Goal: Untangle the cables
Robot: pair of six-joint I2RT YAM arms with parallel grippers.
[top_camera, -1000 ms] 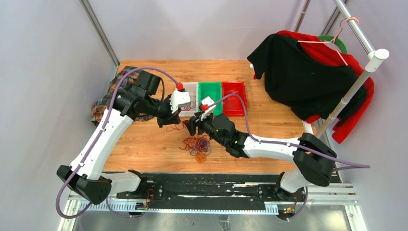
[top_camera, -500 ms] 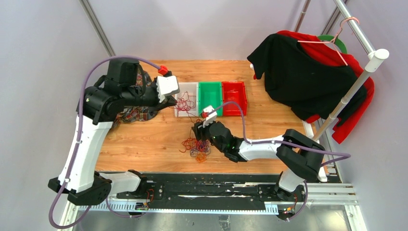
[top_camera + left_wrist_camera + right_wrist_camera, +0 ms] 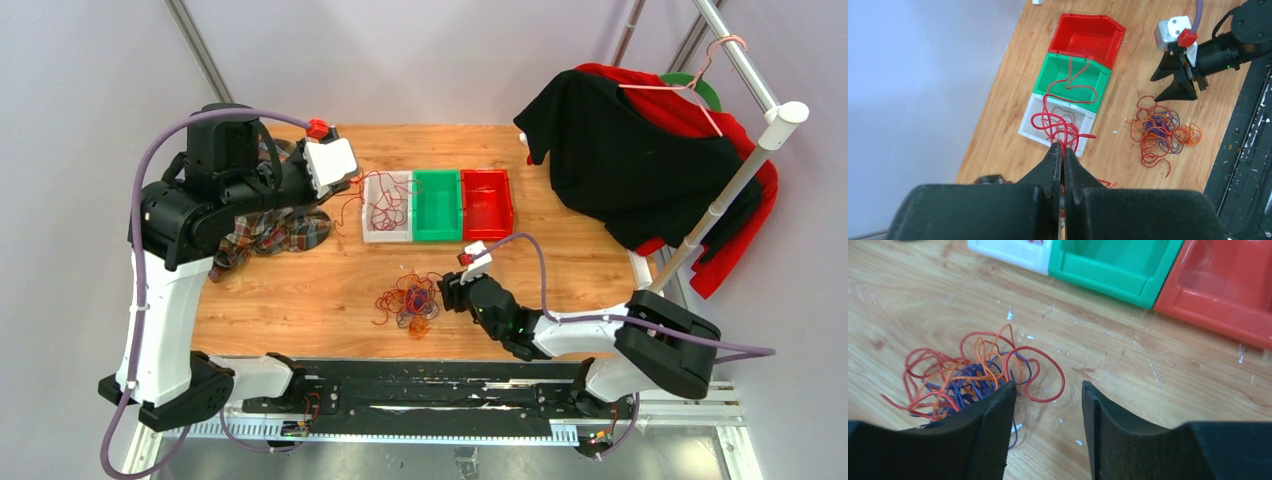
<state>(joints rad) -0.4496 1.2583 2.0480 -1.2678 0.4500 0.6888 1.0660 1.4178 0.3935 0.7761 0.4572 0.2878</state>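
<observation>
A tangle of red, orange and purple cables (image 3: 408, 302) lies on the wooden table; it also shows in the left wrist view (image 3: 1160, 131) and the right wrist view (image 3: 963, 377). My left gripper (image 3: 352, 188) is raised left of the white bin (image 3: 387, 238) and is shut on a red cable (image 3: 1060, 127). That cable hangs in loops into the white bin (image 3: 1024, 129). A thinner dark red cable (image 3: 1075, 75) lies in the white bin. My right gripper (image 3: 447, 293) is open and low, just right of the tangle, its left finger (image 3: 983, 425) over the tangle's edge.
A green bin (image 3: 437, 205) and a red bin (image 3: 486, 203) stand in a row right of the white one. A plaid cloth (image 3: 265, 228) lies at the left. Black and red clothes (image 3: 640, 160) hang on a rack at the right. A black rail (image 3: 430, 385) runs along the near edge.
My left arm has risen and swung back to the left, drawing the red cable out of the tangle to the white bin. My right gripper has drawn back to the right of the tangle.
</observation>
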